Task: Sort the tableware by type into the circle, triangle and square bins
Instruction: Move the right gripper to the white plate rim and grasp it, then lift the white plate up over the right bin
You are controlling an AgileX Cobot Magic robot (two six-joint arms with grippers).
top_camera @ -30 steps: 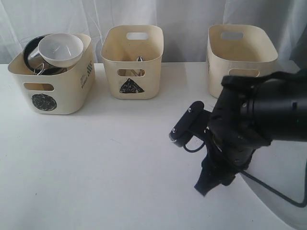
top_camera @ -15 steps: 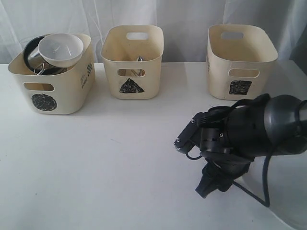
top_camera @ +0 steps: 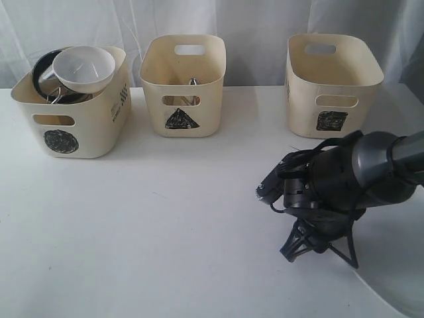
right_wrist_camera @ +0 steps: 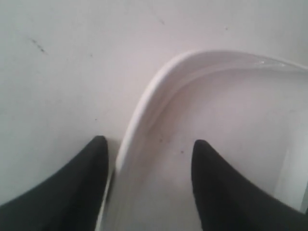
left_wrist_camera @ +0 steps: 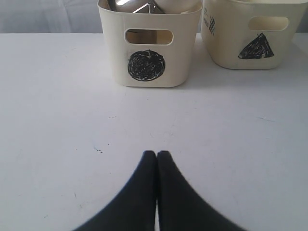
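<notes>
My right gripper (top_camera: 320, 254) is open at the table's front right, tilted down over the large white plate (top_camera: 397, 281). In the right wrist view one fingertip (right_wrist_camera: 99, 140) sits outside the plate's rim (right_wrist_camera: 144, 101) and the other over its inside, so the right gripper (right_wrist_camera: 149, 141) straddles the edge without closing on it. The circle bin (top_camera: 73, 126) holds a white bowl (top_camera: 84, 67) on top of steel ware (top_camera: 45, 74). A cutlery tip (top_camera: 192, 81) pokes up in the triangle bin (top_camera: 182, 93). My left gripper (left_wrist_camera: 157, 153) is shut and empty above bare table, facing the circle bin (left_wrist_camera: 149, 57).
The square bin (top_camera: 331, 86) stands at the back right, just behind my right arm. The triangle bin (left_wrist_camera: 250, 43) also shows beside the circle bin in the left wrist view. A white curtain hangs behind the three bins. The table's front edge lies close to the plate.
My right arm has swung right and down toward the plate, uncovering the square mark on the right bin. Its jaws have stayed wide. The bins and their contents are unchanged.
</notes>
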